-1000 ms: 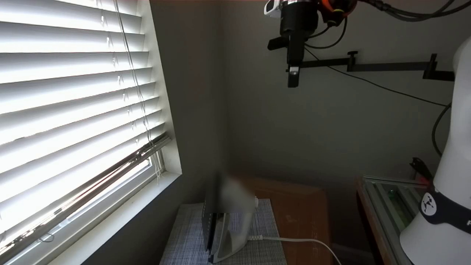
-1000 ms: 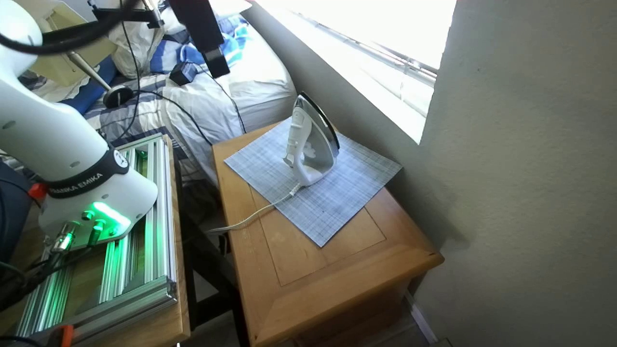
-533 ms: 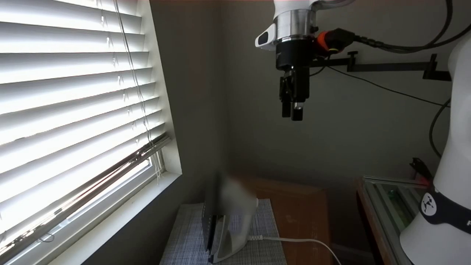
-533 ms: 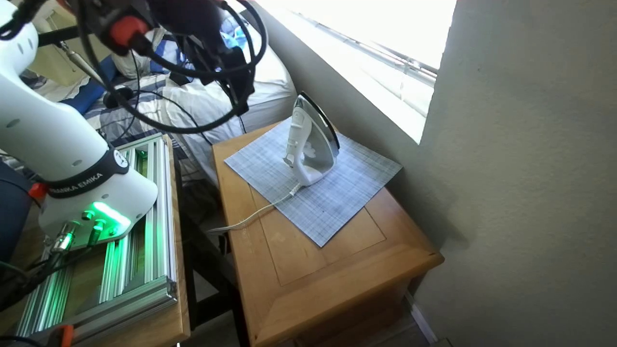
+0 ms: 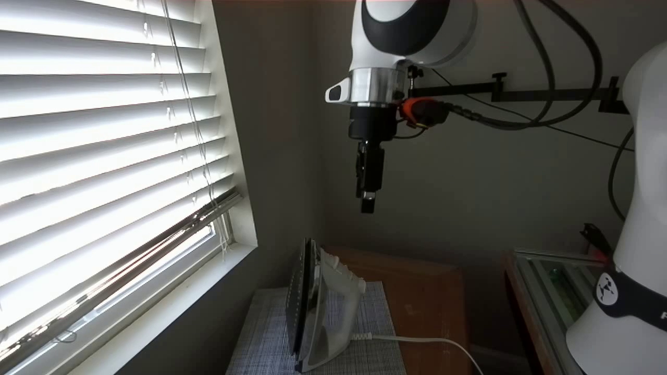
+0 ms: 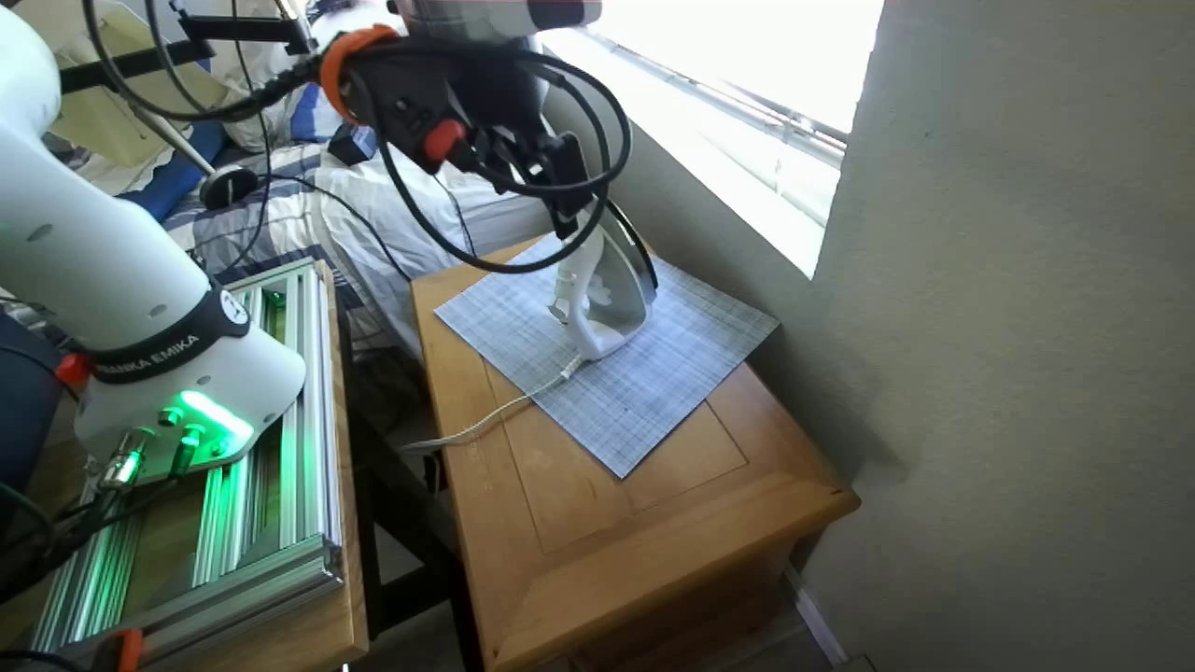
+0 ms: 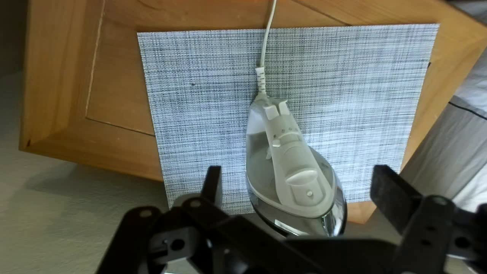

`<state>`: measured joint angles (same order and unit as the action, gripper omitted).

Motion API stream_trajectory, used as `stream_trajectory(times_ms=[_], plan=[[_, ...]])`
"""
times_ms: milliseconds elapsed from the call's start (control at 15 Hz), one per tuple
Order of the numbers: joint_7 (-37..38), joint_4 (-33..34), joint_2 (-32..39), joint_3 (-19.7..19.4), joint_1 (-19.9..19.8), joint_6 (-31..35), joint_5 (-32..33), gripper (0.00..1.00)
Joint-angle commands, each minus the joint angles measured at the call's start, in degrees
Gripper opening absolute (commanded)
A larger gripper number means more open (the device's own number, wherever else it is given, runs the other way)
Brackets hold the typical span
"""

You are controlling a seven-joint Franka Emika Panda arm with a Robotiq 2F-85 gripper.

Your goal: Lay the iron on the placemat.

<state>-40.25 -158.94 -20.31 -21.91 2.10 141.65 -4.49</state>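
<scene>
The gripper (image 7: 295,179) points down over the wooden counter (image 6: 635,546), its two fingers (image 7: 212,184) spread wide, well apart from each other. It has hold of nothing. In the wrist view the iron (image 7: 300,163) shows between the fingers, with space on both sides; in an exterior view the fingertips (image 5: 368,205) hang above it with a gap below them. In an exterior view the gripper and a looped black cable (image 6: 518,268) hide part of the iron's upper end.

The iron stands on its heel at about the middle of the placemat (image 6: 644,425), nose up, its dark soleplate (image 5: 298,312) facing the counter's wall-side edge, below the window (image 5: 99,130). The placemat lies at a slant to the counter's edges, toward the edge by the bed (image 6: 341,245) and well away from the two corners at the opposite end; one of its own corners juts past the wall-side edge. A white cord (image 7: 268,34) runs from the iron's heel over the placemat and bare wood, then over the counter's edge nearest the robot's base (image 6: 233,373).
</scene>
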Motion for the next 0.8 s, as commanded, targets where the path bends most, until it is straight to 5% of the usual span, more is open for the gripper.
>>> stream_trajectory(times_ms=[0, 267, 733], plan=[[-4.06, -0.01, 9.5, 1.01, 2.92, 9.05, -8.31, 1.0], [-4.04, 0.12, 10.62, 4.44, 0.37, 8.86, -9.76, 1.0], [-4.54, 0.31, 11.99, 4.87, 0.15, 9.53, -10.42, 1.0]])
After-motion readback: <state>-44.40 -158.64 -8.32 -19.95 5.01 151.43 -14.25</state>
